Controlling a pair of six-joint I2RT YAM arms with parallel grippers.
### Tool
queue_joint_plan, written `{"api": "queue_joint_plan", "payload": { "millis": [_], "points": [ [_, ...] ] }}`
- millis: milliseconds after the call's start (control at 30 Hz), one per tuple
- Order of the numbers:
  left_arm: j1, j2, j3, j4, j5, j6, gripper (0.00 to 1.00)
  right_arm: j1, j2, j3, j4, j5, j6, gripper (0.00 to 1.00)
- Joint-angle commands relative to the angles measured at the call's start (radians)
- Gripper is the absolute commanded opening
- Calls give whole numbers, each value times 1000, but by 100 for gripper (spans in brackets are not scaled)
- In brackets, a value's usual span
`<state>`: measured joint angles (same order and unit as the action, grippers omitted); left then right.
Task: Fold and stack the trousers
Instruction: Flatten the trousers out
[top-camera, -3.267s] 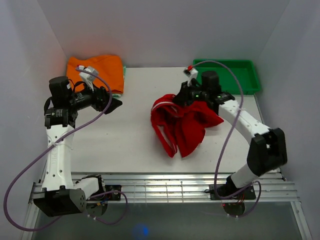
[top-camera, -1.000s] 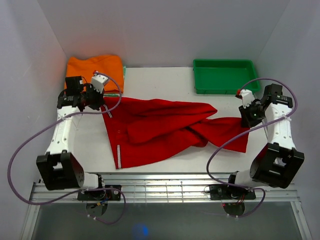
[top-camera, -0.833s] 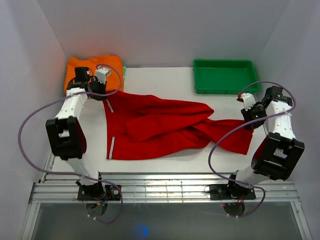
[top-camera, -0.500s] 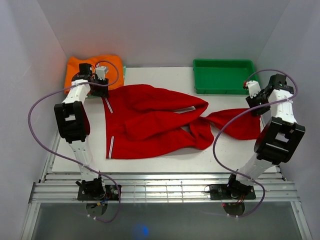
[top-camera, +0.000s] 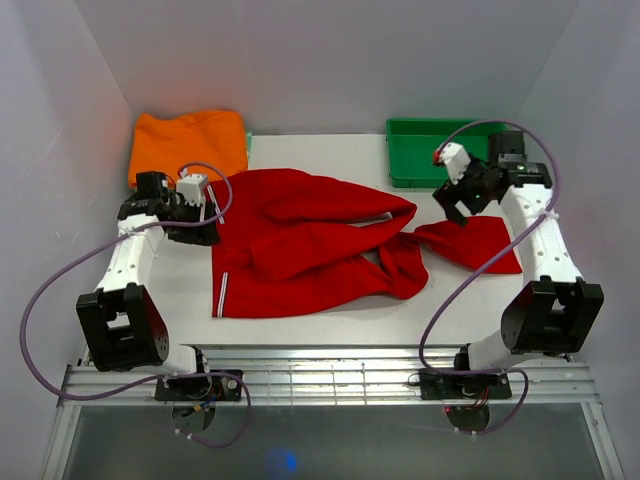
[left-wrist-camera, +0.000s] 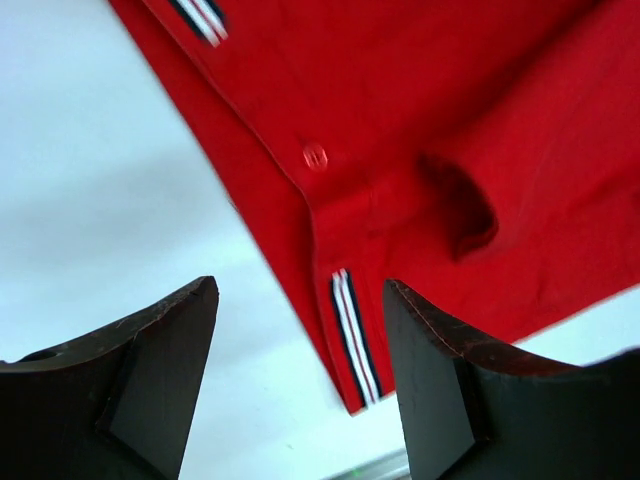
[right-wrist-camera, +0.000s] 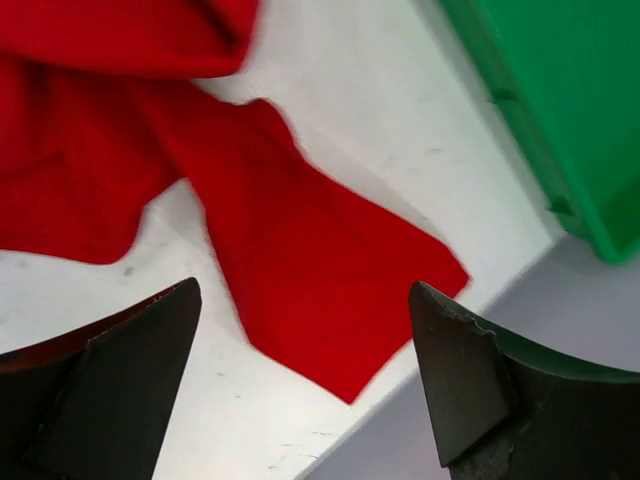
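Trousers of soft red cloth (top-camera: 300, 250) are lying spread across the middle of the white worktop (top-camera: 300, 160). Their waistband (top-camera: 217, 255) is facing the left of the frame and their legs are running right, where they are crossing and twisting over each other. One leg end (top-camera: 488, 248) is lying flat at right centre, just below the green plastic tray (top-camera: 440, 155). A folded orange garment (top-camera: 190, 140) is sitting in the upper left corner.

Flattening is, I judge, the step in hand. Before any fold, the crossed legs are needing to be untangled so one is lying squarely on the other. The bunched lump right of centre is wanting smoothing, or the fold is going to trap creases.

The left claw (top-camera: 200, 232) is hovering at the waistband edge at left centre, fingers spread wide and gripping nothing. Its wrist view is showing the red button (left-wrist-camera: 314, 156) and a striped tab (left-wrist-camera: 355, 335) beyond the parted fingers. The right claw (top-camera: 455, 205) is hanging above the leg end, likewise wide apart and empty, apparently touching no cloth.
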<state>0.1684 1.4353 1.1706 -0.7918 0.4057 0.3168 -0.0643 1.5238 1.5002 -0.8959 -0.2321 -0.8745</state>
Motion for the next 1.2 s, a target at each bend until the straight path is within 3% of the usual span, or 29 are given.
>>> {"api": "queue_joint_plan", "payload": {
  "millis": [0, 267, 367, 400, 433, 500, 533, 600, 667, 833, 867, 933, 967, 1000, 1167],
  "points": [
    [2, 7, -146, -29, 21, 2, 78, 61, -40, -184, 12, 28, -12, 89],
    [0, 46, -226, -70, 25, 54, 81, 4, -63, -434, 222, 194, -167, 93],
    [0, 100, -218, -75, 44, 59, 76, -18, -51, -497, 273, 183, -225, 93],
    [2, 143, -216, -80, 54, 64, 70, -32, -47, -506, 279, 168, -239, 93],
    [2, 164, -207, -83, 61, 68, 56, -32, -42, -518, 290, 157, -245, 93],
    [3, 198, -201, -73, 47, 73, 40, -34, -25, -529, 336, 162, -254, 92],
    [9, 226, -186, -73, 35, 74, 23, -34, -19, -543, 362, 180, -254, 91],
    [43, 243, -160, -89, 13, 87, 2, -38, -10, -557, 455, 201, -254, 88],
    [74, 249, -111, -107, -5, 105, 0, -48, 2, -567, 500, 218, -251, 84],
    [198, 246, -13, -176, -34, 204, 0, -71, 38, -583, 566, 208, -273, 68],
    [213, 258, 16, -181, -38, 215, 0, -72, 59, -587, 568, 206, -280, 54],
    [258, 272, 43, -201, -38, 237, 0, -77, 78, -595, 569, 203, -302, 37],
    [272, 278, 55, -201, -42, 246, 0, -81, 85, -597, 562, 203, -305, 16],
    [299, 286, 76, -202, -44, 251, 0, -94, 84, -601, 549, 203, -314, 8],
    [374, 293, 107, -204, -53, 272, 0, -183, -33, -609, 344, 111, -478, 8]
  ]
}}
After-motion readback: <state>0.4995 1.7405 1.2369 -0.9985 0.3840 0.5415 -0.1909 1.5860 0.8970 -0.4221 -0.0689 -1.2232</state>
